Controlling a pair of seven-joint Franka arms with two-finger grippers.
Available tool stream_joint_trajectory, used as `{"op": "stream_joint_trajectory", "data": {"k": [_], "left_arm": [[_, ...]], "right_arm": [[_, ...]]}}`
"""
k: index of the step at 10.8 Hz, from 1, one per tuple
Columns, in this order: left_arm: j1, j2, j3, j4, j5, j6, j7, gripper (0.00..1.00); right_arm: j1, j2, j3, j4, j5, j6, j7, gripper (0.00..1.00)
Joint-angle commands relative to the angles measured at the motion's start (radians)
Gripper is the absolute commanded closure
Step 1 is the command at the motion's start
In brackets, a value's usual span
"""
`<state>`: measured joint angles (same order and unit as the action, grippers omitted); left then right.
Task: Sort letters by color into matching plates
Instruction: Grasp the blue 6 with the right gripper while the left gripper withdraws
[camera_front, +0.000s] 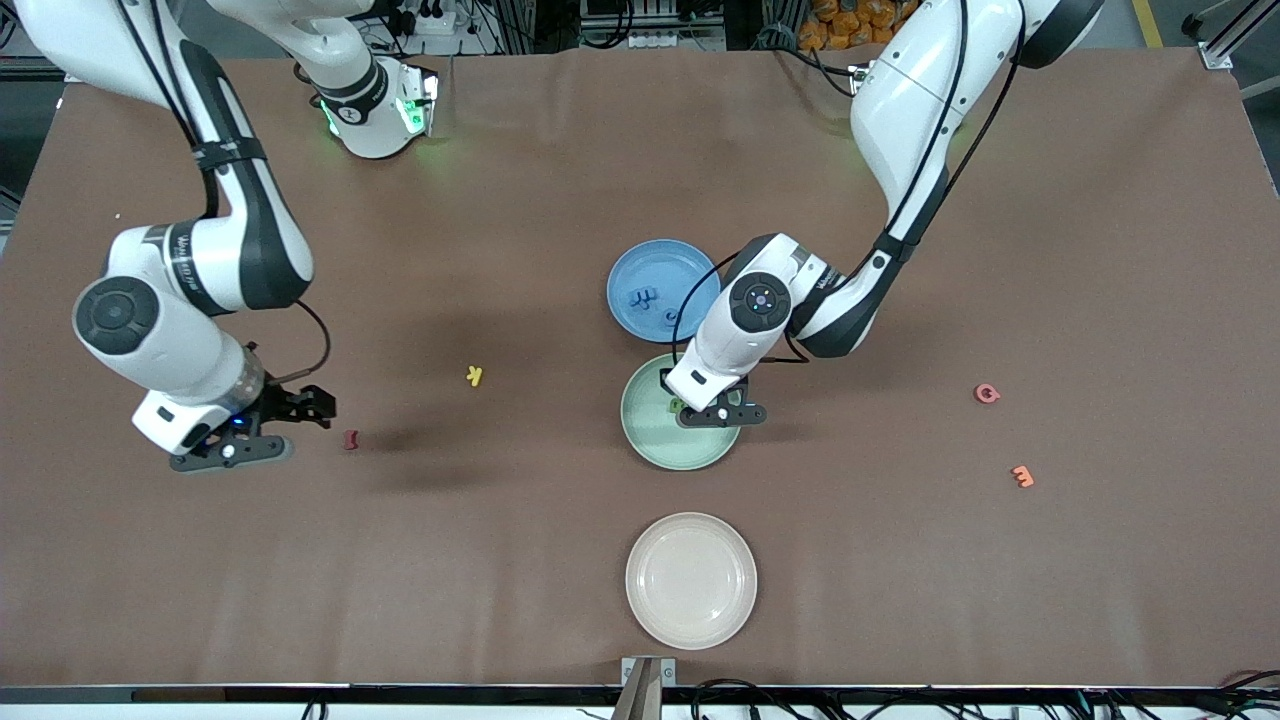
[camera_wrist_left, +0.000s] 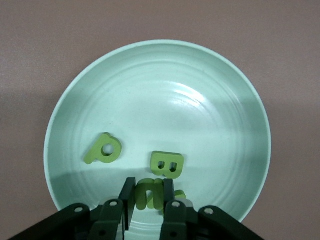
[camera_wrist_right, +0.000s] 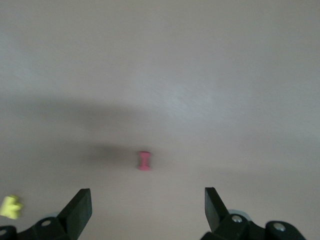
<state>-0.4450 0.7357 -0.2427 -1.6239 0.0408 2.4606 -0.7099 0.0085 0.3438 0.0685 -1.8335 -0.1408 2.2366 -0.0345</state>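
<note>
The green plate is a pale mint, shallow dish with faint rings in its floor, lying mid-table just nearer the front camera than the blue plate, their rims almost touching. The left tool is down inside the green plate, its fingers clamped on an upright green letter. Only the left wrist view shows the plate's other contents: a green P and a green B lying flat and apart, with a further scrap of green partly hidden by the fingers. From the front the arm covers most of this. The blue plate holds dark blue letters, too small to count.

The right tool is moving with its fingers spread wide above bare table, near a red letter at the right arm's end. A yellow letter lies between that one and the plates.
</note>
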Motion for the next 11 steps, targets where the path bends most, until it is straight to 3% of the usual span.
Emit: {"op": "stream_joint_trajectory", "data": {"k": [1, 5, 7, 11], "left_arm": [[-0.014, 0.008, 0.013, 0.019, 0.048, 0.0, -0.04, 0.0], [0.0, -0.015, 0.031, 0.032, 0.074, -0.008, -0.031, 0.0], [0.005, -0.062, 0.077, 0.033, 0.077, -0.009, -0.004, 0.0], [0.089, -0.18, 0.108, 0.033, 0.088, -0.15, 0.114, 0.0]], "right_arm": [[-0.065, -0.107, -0.019, -0.188, -0.014, 0.072, -0.123, 0.0], [-0.154, -0.109, -0.044, -0.277, -0.01, 0.194, -0.196, 0.0], [-0.174, -0.095, -0.073, -0.361, -0.005, 0.347, -0.194, 0.0], [-0.235, -0.045, -0.073, -0.398, 0.0, 0.429, -0.196, 0.0]]}}
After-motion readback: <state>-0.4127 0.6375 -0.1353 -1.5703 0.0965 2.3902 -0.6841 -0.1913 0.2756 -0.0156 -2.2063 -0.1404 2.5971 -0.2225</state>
